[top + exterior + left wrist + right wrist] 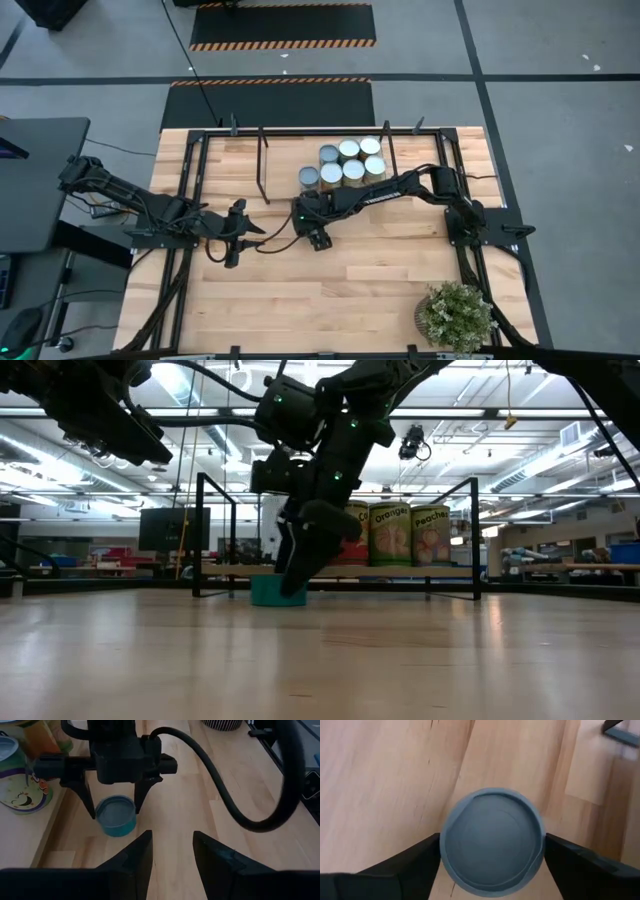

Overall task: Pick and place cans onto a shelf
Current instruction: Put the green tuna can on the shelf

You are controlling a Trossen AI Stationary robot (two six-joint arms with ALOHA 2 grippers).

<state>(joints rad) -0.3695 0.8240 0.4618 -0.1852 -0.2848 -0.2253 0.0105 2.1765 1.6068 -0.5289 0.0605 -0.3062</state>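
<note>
A short blue can stands upright on the bare table, in front of the shelf and not yet on it. In the right wrist view it fills the centre of the frame, with a dark finger on either side of its round top. The right claw stands directly over the can, its fingers spread and straddling it (in the left wrist view the can sits between the two tips, upper left of centre). Whether the fingers already touch the can's sides cannot be told; they are not closed on it.

Seven cans are already clustered on the shelf, upper centre of the high view. In the low view three labelled cans show at centre right behind the arm, standing close side by side.

The left claw waits just to the left of the work, centre left of the high view, fingers parted and holding nothing, pointed toward the blue can.

Step in hand, as judged: the grasp of the last loose can. The next move would call for closing on its sides, lifting straight up, then carrying it over the shelf's open front edge to a free spot beside the cluster without knocking the neighbours.
</note>
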